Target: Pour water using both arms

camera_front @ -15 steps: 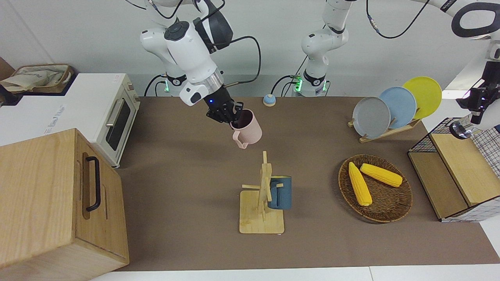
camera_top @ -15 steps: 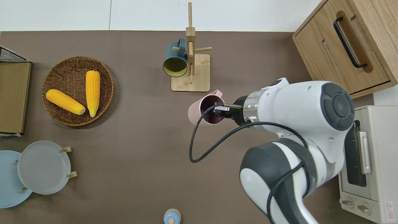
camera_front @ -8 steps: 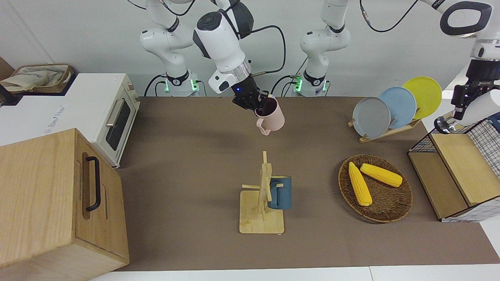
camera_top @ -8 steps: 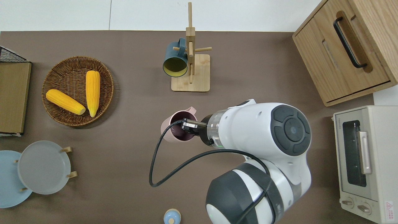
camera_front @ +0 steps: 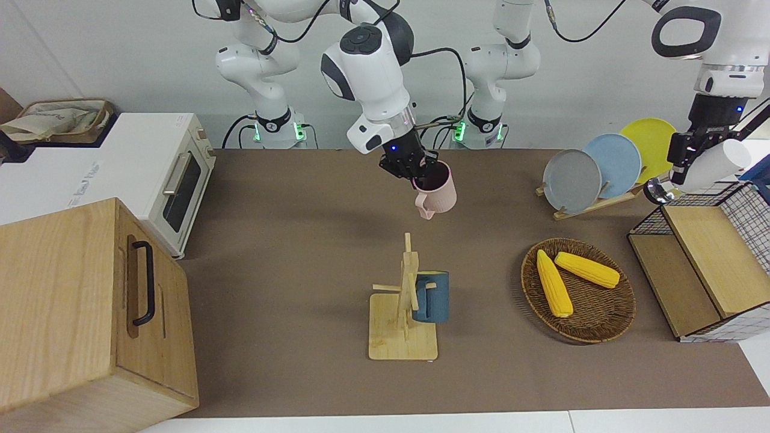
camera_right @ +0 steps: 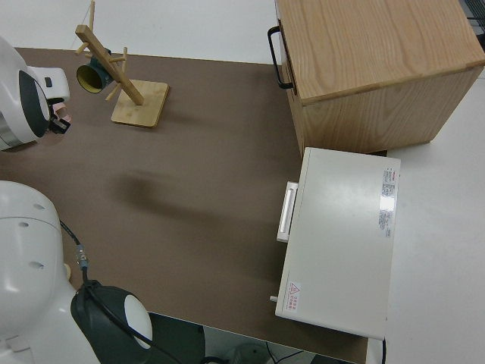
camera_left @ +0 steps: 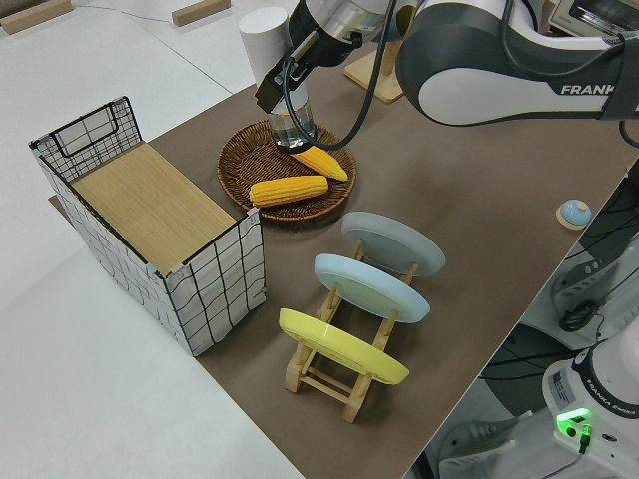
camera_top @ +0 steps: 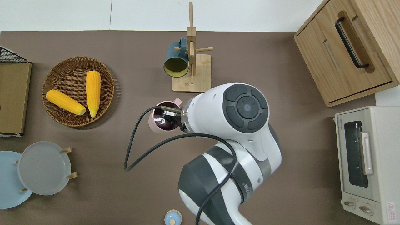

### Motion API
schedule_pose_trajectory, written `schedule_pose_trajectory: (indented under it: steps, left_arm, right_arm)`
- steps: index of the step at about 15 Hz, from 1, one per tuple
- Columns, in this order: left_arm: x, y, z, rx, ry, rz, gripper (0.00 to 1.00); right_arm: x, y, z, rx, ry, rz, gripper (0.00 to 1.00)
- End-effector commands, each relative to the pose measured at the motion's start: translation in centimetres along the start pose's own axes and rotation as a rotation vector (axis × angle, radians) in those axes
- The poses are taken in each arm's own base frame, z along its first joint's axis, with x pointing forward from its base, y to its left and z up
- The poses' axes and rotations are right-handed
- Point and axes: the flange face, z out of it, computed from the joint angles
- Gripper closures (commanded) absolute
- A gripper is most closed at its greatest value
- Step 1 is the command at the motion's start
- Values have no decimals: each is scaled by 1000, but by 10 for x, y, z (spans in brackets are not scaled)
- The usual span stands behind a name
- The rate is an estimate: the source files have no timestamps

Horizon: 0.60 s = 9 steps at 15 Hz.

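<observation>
- Your right gripper [camera_front: 415, 170] pinches the rim of the pink mug [camera_front: 435, 193], one finger inside. The mug hangs mouth-up over open brown table [camera_top: 93, 175], presumably so it can receive water.
- Your left gripper [camera_front: 683, 157] is clamped on a white bottle [camera_front: 716, 164], held tilted above the wire basket [camera_front: 701, 264] at its end of the table (likely the pouring vessel).
- The two vessels are well apart; they must meet before pouring.
- The mug rack [camera_top: 191, 67] with its blue mug [camera_top: 175, 61] stands just beside the right claw's mug.
</observation>
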Motion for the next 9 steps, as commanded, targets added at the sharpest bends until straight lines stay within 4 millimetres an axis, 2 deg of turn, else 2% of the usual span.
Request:
schedule_pose_trajectory:
  steps: [1,4,9]
  left_arm:
    - [-29,20,-18,-2,34,5,1000]
    - [-44,30,-17,-16,20,18,1000]
    - [-54,56,-23,-31,16,37,1000]
  right_arm:
    - [7,-32,24,-13,6,12,990]
    - [12,-46,58,-35,24,64,988]
    - [27,-57,94,-48,46,129,986]
